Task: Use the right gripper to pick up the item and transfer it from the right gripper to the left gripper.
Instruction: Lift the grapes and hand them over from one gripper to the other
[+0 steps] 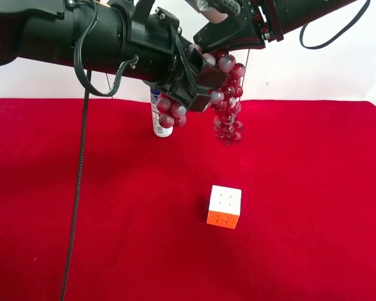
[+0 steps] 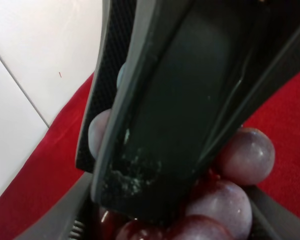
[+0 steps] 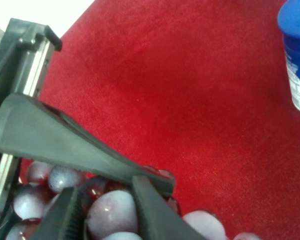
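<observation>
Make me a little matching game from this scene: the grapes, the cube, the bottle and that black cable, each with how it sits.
Things:
1. grapes
2. puzzle cube
3. bottle
4. black cable

States:
A. standing upright at the back
B. dangling, long and thin
C. held up off the red cloth
D. resting on the cloth, alone

Pairs: 1-C, 2-D, 3-A, 4-B
</observation>
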